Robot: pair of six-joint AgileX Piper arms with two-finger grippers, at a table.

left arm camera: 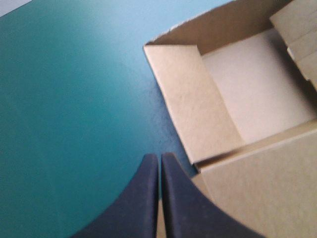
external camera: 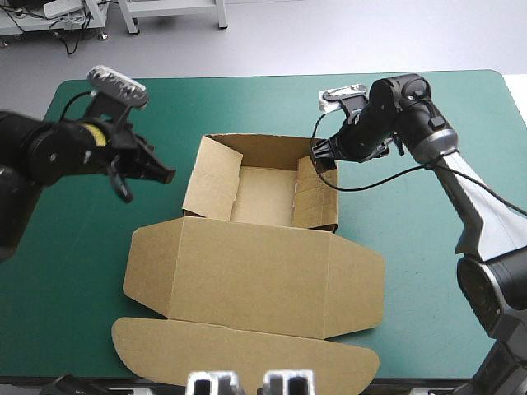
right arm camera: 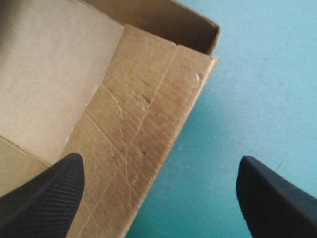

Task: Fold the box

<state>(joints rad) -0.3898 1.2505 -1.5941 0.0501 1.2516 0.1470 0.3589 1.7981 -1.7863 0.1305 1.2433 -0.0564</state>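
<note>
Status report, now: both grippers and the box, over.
Left gripper shut, empty, beside the box. Right gripper open above its right wall. Box: open tray, lid flat. Nothing in the way.

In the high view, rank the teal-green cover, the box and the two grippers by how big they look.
1. teal-green cover
2. box
3. left gripper and right gripper: they look about alike, so unranked

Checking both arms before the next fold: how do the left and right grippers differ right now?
The left gripper is shut; the right gripper is open. The left sits outside the box's left wall, the right straddles its right wall. Neither grips it.
</note>
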